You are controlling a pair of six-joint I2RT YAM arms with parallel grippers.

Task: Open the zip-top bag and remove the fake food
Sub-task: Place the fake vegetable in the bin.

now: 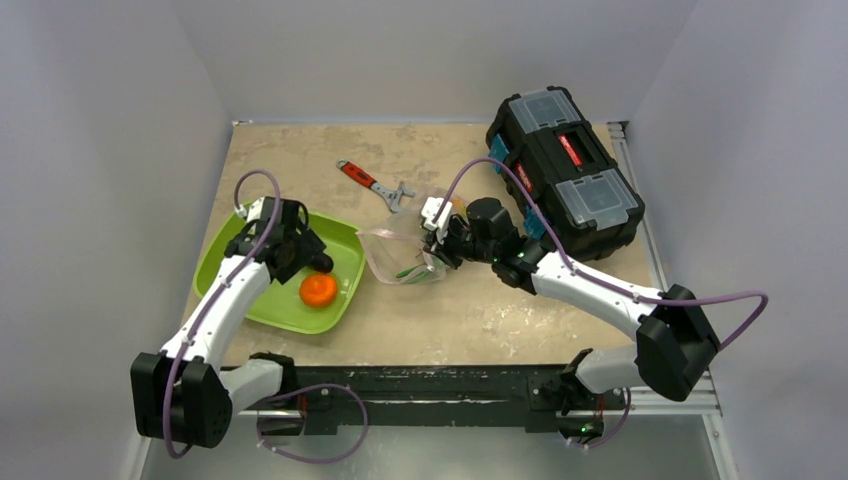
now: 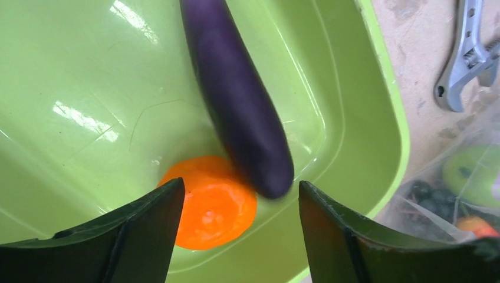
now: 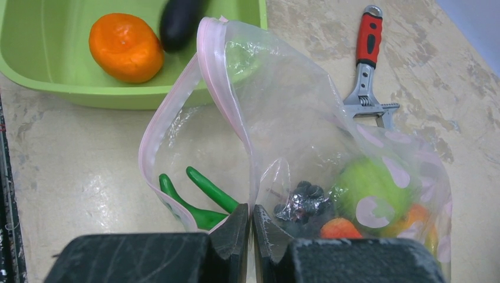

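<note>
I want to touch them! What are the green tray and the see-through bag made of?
The green tray looks like hard, glossy plastic: lights glint on its smooth floor. The zip-top bag looks like thin clear plastic film: it crinkles, and the fake food shows through.

A lime-green tray [image 1: 340, 238] is set at the left of a mottled beige tabletop [image 1: 470, 310]. A red-handled wrench [image 1: 375, 185] is laid behind it, and a black toolbox [image 1: 565, 170] is placed at the right rear.

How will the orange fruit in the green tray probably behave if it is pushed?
The orange fruit looks round and slightly flattened, so it would probably roll. Its surface seems smooth, perhaps slippery. The raised wall of the green tray should stop it.
</note>
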